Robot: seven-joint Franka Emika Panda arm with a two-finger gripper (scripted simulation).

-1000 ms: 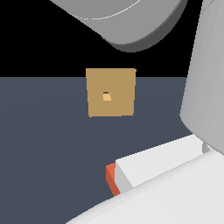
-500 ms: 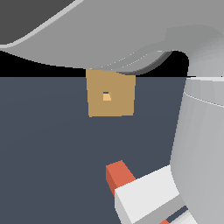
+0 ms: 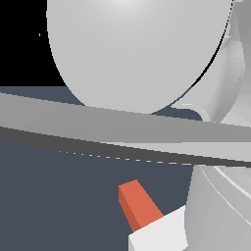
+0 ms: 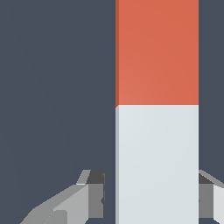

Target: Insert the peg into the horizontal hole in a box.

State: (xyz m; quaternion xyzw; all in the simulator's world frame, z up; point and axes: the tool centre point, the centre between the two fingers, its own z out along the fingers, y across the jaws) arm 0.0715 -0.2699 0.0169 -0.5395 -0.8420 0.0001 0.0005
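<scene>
The arm [image 3: 137,54] is filling the exterior view, hiding the box. Below it the peg [image 4: 156,109] is lying on the floor, long axis crosswise between the fingers [image 4: 94,194], gripper [image 4: 151,197] spread wide, straddling its white half without touching.

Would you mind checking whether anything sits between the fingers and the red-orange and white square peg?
Nothing visible does: in the wrist view the fingers flank the white half of the red-orange and white square peg, with only bare dark floor around it.

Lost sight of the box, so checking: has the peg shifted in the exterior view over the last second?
No. The peg looks similarly placed, though the arm now hides the box.
</scene>
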